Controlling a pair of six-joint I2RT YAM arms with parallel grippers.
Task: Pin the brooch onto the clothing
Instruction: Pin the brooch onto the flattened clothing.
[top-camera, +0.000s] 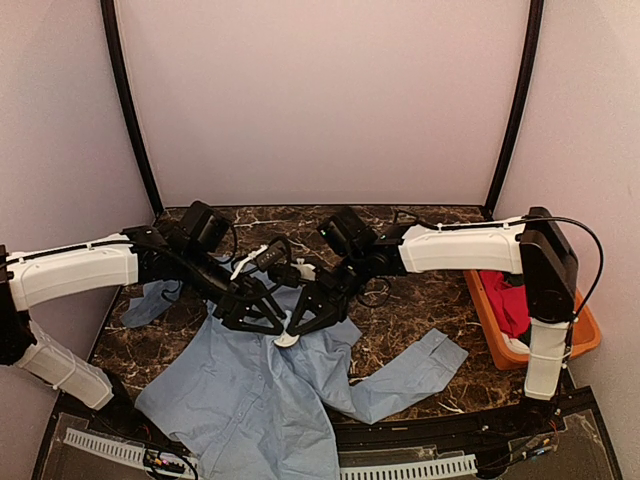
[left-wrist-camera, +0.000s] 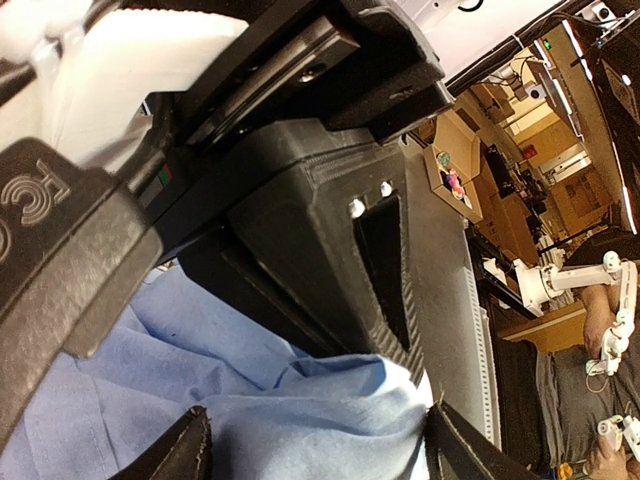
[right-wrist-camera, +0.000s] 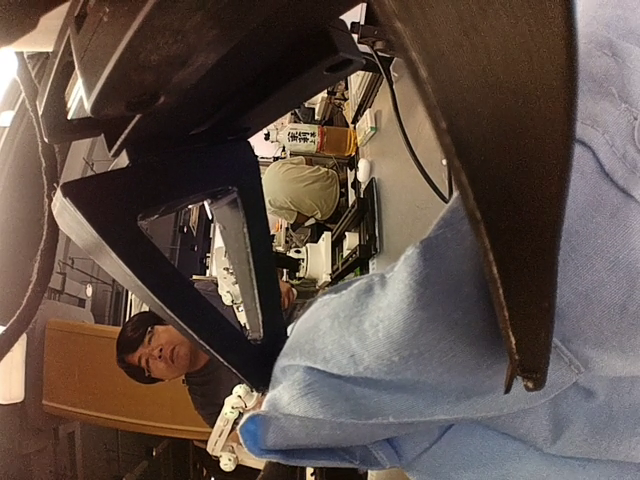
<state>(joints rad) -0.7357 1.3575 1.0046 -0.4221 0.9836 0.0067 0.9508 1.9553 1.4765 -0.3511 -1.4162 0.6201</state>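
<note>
The shirt (top-camera: 240, 390) lies spread over the near left part of the table (top-camera: 420, 310), one sleeve trailing toward the right edge. Both arms meet over its upper part. The left gripper (top-camera: 277, 325) stands spread, with a bunched fold between its fingers (left-wrist-camera: 185, 450). The right gripper (top-camera: 297, 325) is pressed together at that fold, but I can't tell whether it pinches cloth. I can't pick out the brooch. I'd keep the fold raised and taut, so the pin takes one layer only
</note>
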